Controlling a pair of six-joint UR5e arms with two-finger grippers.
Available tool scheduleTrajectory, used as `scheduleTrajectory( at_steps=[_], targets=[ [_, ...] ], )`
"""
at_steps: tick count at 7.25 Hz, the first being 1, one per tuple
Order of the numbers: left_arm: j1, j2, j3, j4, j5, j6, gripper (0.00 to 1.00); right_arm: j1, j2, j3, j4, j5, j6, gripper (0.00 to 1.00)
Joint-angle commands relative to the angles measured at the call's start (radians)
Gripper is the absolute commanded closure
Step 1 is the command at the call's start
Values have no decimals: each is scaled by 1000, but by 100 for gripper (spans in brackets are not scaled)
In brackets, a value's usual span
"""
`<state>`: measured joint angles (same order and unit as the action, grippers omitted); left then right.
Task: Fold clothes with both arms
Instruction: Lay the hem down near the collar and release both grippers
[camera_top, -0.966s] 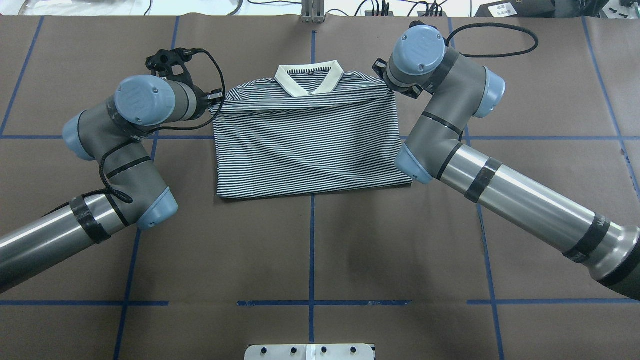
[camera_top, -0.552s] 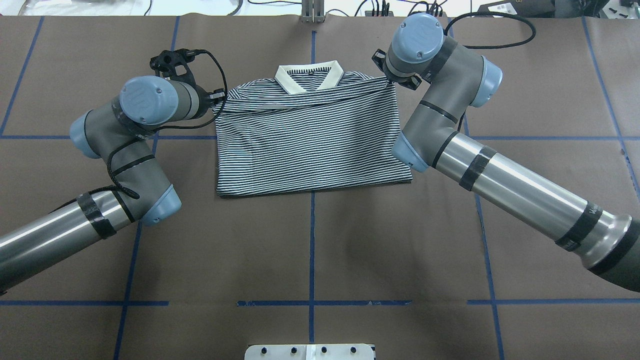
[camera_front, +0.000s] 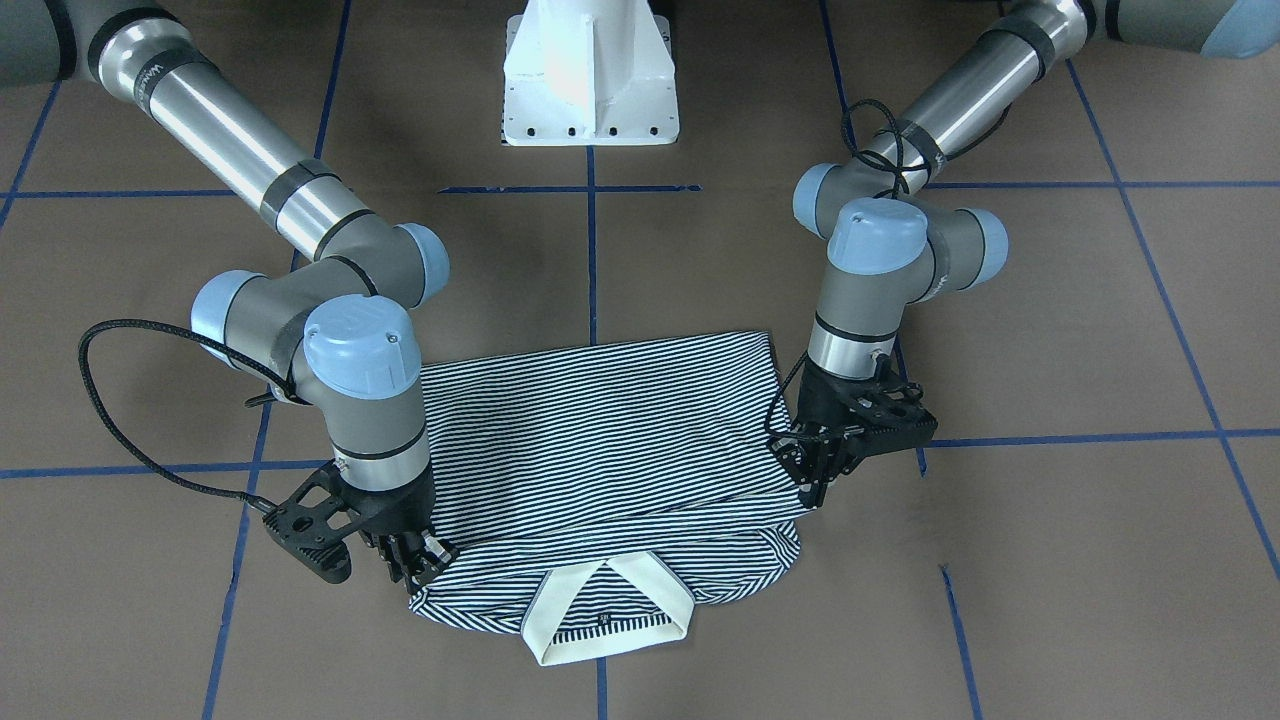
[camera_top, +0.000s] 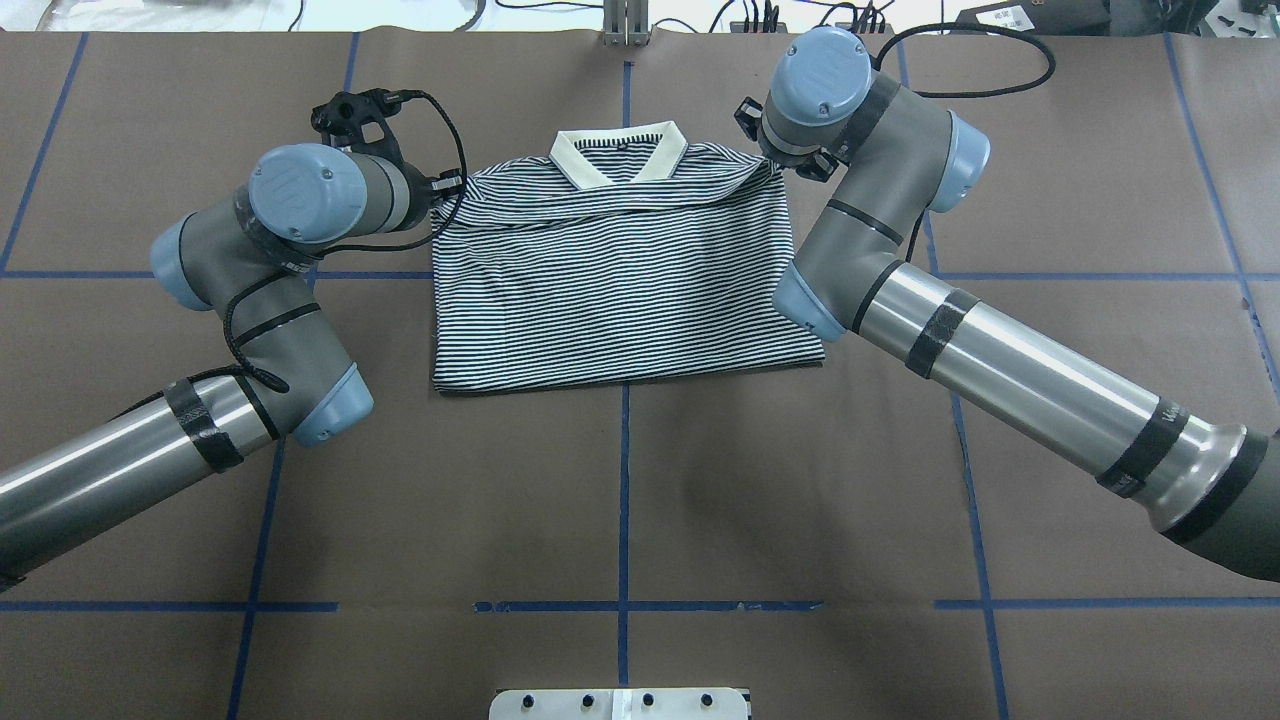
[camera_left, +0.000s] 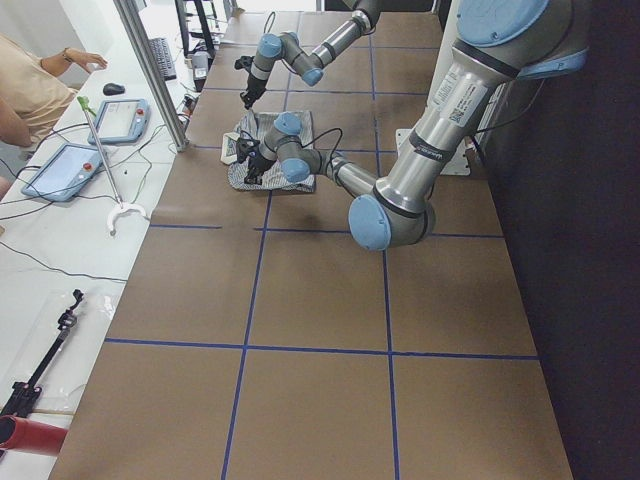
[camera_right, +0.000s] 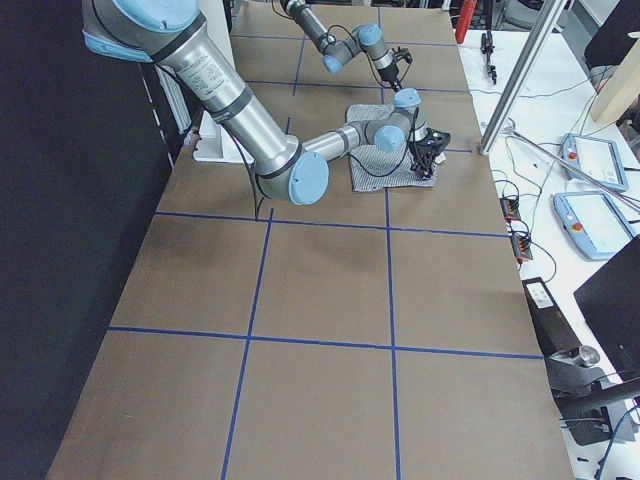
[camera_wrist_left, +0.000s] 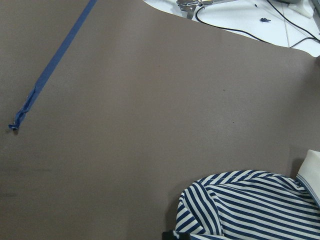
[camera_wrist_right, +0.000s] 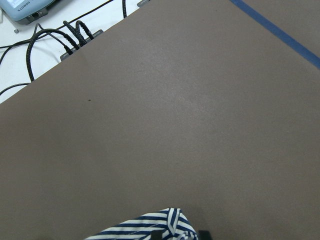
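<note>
The striped polo shirt (camera_top: 620, 300) lies on the brown table, folded, with its cream collar (camera_top: 618, 160) at the far edge. The lower part is doubled over toward the collar, and its edge sags in the middle just short of the collar. My left gripper (camera_top: 445, 186) is shut on the shirt's folded edge at the left corner, and shows in the front view (camera_front: 812, 482). My right gripper (camera_top: 775, 165) is shut on the right corner, and shows in the front view (camera_front: 420, 562). Striped cloth shows at the bottom of the left wrist view (camera_wrist_left: 250, 205) and the right wrist view (camera_wrist_right: 150, 227).
The white pedestal base (camera_front: 590, 80) stands at the near edge. Blue tape lines (camera_top: 624, 480) cross the brown table cover. Cables (camera_top: 760, 15) lie past the far edge. An operator (camera_left: 30, 90) and tablets (camera_left: 120, 120) are at a side bench.
Both grippers have moved away from the robot toward the collar, carrying the shirt's folded edge with them. The right one has also drifted slightly inward.
</note>
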<state>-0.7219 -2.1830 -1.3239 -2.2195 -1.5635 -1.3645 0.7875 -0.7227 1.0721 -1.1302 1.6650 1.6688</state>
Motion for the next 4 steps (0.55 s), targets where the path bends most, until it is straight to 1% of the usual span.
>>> scheduleTrajectory(
  at_steps=[1, 2, 3, 4],
  targets=[
    [-4, 8, -3, -78, -3, -2, 44, 12, -48, 90, 38, 12, 18, 20],
    [-7, 8, -21, -88, -7, -7, 43, 19, -88, 173, 38, 54, 63, 1],
    [-8, 21, -35, -88, -7, -7, 39, 18, -147, 265, 41, 61, 134, 0],
    [-8, 32, -61, -88, -7, -10, 36, -6, -226, 382, 40, 62, 159, 0]
  ],
)
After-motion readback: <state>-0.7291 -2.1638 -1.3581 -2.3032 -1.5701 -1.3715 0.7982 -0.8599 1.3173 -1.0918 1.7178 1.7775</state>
